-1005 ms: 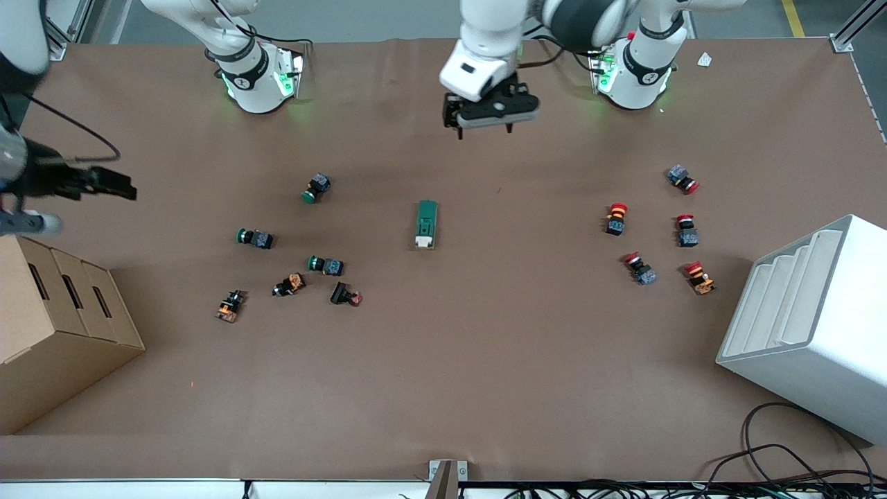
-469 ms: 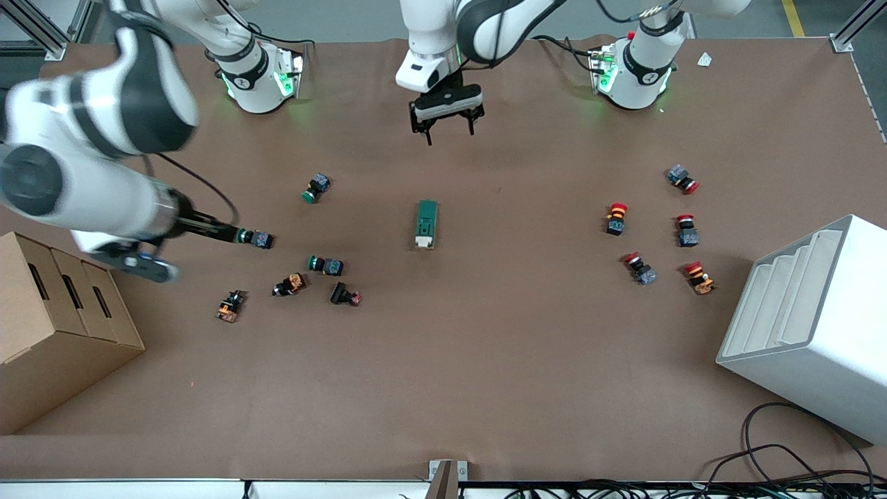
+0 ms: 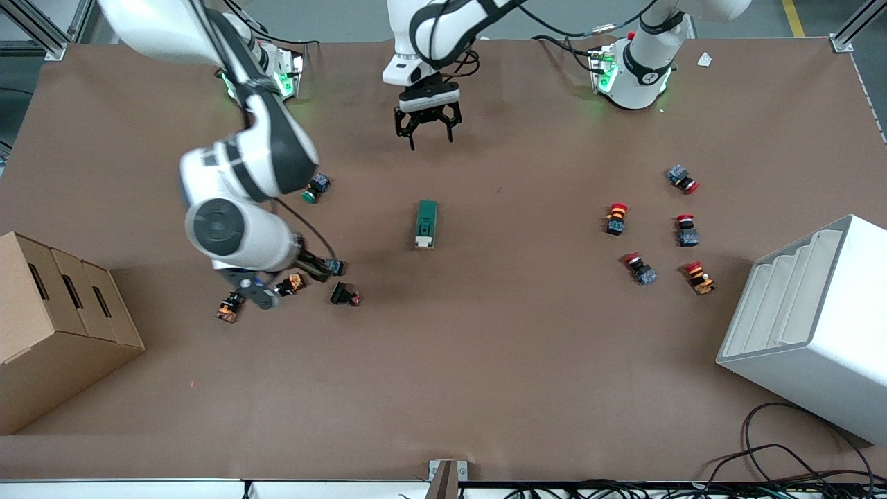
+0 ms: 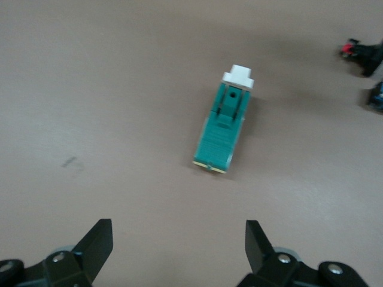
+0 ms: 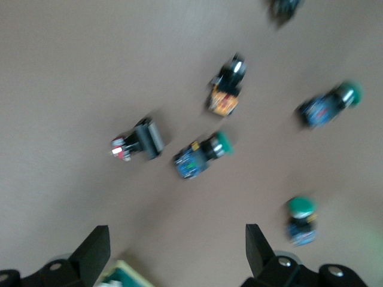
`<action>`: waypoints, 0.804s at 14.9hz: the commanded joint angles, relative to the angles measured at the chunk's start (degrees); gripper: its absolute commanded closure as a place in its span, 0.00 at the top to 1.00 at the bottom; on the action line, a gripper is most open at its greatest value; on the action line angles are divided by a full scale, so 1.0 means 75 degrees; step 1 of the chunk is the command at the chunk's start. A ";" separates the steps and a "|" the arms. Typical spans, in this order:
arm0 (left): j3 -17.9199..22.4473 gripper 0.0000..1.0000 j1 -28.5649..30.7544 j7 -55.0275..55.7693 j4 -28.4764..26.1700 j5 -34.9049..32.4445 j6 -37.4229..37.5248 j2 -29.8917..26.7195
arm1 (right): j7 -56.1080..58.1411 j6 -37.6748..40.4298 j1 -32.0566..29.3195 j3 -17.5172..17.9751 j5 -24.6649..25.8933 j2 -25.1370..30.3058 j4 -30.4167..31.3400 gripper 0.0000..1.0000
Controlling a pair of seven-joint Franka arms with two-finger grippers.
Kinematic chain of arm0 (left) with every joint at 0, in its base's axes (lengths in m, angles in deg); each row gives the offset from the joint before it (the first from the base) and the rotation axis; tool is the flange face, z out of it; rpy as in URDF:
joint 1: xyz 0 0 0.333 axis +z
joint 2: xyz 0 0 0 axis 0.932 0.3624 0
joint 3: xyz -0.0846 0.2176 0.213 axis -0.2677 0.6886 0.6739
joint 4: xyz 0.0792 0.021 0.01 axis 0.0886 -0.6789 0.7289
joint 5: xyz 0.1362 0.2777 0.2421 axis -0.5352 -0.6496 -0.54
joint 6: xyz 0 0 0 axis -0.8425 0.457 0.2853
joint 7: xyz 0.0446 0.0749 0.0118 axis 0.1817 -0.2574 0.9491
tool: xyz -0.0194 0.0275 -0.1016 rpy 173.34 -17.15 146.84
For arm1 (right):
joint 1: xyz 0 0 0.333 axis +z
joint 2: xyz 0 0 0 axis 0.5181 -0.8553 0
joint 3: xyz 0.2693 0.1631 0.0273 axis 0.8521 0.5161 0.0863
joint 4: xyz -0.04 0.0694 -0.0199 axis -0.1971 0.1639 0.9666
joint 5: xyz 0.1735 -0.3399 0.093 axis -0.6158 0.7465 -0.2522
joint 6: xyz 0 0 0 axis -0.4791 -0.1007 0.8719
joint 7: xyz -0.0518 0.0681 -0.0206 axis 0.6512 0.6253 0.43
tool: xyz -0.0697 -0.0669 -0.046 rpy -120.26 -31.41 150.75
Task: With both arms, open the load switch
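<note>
The load switch is a dark green block lying flat near the middle of the table, with its white lever end toward the front camera. In the left wrist view the load switch lies ahead of the jaws with its white lever at the end away from them. My left gripper hangs open over bare table between the switch and the bases. My right gripper is open over the green push-button cluster. One corner of the load switch shows by a finger of the right gripper.
Green and orange push-buttons lie toward the right arm's end. Red-capped push-buttons lie toward the left arm's end. A cardboard box and a white stepped bin stand at the table's two ends.
The right arm has swung in from the table's end and now reaches over the push-button cluster. The left gripper has shifted toward the right arm's end and turned to point at the switch.
</note>
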 commanded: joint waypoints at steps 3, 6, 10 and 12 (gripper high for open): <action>0.0054 0.98 -0.0588 0.0877 0.0089 -0.2256 0.0917 0.1073 | -0.3276 -0.1240 0.0921 -0.0066 -0.0499 -0.1034 -0.0247 1.00; 0.0089 0.98 -0.0717 0.0924 0.0101 -0.3242 0.1375 0.1590 | -0.5024 -0.2155 0.1437 -0.0066 -0.0583 -0.1480 -0.0247 1.00; 0.0591 0.97 -0.1044 0.1274 0.0101 -0.4087 0.1470 0.1849 | -0.6352 -0.2381 0.1825 -0.0066 -0.0582 -0.1810 -0.0247 1.00; 0.1211 0.97 -0.1582 0.1602 0.0159 -0.4392 0.1470 0.1954 | -0.6646 -0.2311 0.1966 -0.0055 -0.0617 -0.1822 -0.0247 1.00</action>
